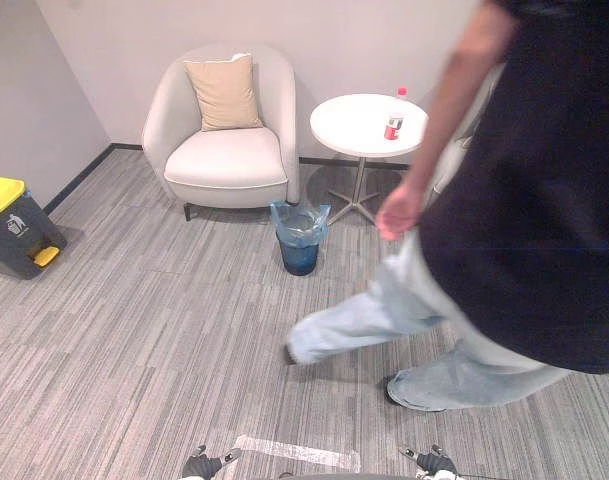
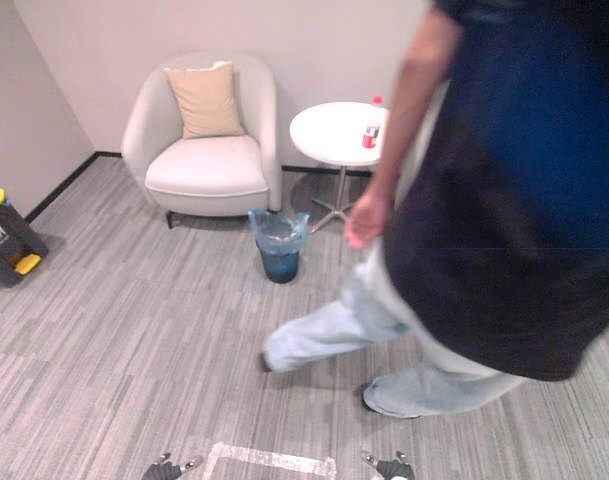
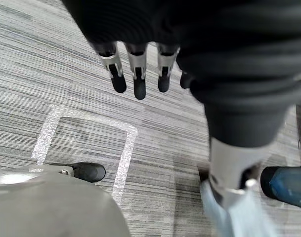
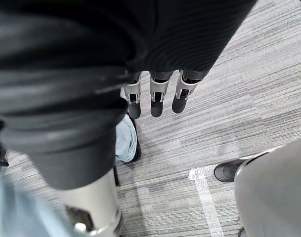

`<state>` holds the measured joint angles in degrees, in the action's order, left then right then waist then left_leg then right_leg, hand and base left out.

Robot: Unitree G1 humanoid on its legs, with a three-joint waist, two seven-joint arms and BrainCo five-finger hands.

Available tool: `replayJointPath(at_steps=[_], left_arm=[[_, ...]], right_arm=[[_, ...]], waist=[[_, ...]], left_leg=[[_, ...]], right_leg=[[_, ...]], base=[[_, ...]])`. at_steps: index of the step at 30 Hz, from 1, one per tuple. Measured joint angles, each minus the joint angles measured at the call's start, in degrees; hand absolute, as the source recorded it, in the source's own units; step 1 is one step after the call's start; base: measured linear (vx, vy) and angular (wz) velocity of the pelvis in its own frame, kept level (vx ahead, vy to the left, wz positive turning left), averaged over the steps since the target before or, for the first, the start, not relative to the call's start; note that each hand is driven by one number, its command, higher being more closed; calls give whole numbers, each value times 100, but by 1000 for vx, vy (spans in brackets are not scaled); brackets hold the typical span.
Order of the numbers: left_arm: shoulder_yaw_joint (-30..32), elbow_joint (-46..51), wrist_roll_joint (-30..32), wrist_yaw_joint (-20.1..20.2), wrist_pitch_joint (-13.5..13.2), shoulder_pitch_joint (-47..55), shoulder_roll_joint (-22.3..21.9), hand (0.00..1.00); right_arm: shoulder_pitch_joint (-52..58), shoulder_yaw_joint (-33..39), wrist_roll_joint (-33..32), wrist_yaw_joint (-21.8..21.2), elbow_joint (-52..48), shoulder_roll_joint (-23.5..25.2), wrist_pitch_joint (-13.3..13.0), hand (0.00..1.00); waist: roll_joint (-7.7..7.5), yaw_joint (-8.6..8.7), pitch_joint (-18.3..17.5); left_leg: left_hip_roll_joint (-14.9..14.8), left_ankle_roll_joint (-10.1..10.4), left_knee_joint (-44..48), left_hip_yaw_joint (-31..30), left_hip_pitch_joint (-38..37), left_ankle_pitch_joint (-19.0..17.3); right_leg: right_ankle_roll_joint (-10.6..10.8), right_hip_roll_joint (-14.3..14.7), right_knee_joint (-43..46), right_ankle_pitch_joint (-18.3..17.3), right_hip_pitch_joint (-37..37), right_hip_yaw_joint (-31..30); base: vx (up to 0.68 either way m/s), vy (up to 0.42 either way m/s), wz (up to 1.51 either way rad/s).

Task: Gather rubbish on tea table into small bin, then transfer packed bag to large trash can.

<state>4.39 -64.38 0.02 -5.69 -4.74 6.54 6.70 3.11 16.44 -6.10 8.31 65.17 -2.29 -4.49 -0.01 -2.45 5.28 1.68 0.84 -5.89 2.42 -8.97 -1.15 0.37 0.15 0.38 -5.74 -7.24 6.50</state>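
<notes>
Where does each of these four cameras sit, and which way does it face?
Left eye view: on the head, facing down and forward at armchair, tea table, small bin, a walking person; left robot hand, right robot hand at bottom edge.
Right eye view: beside it, same scene.
Left wrist view: on the left wrist, looking down past its straight fingers at the floor.
Right wrist view: likewise, right wrist.
Shared: both wrist views show the taped floor mark.

Round tea table holds bottle.
</notes>
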Motion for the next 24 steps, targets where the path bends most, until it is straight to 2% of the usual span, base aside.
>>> replayJointPath(at_steps=[15, 24], left_arm=[[-214, -46, -1, 99, 0, -33, 129, 0], [-267, -71, 4, 104, 4, -27, 151, 0]], right_arm=[[-46, -148, -17, -101, -2, 8, -9, 0], [-46, -147, -18, -115, -17, 6, -6, 0]], waist=[[-39, 3, 114], [-41, -1, 115]], left_leg=[[-7, 4, 1, 135, 7, -12], [-49, -15, 2, 399, 40, -73]], right_leg=[[-18, 18, -177, 115, -33, -123], [-39, 72, -270, 207, 47, -402]], base=[[-14, -11, -4], [-18, -21, -14]])
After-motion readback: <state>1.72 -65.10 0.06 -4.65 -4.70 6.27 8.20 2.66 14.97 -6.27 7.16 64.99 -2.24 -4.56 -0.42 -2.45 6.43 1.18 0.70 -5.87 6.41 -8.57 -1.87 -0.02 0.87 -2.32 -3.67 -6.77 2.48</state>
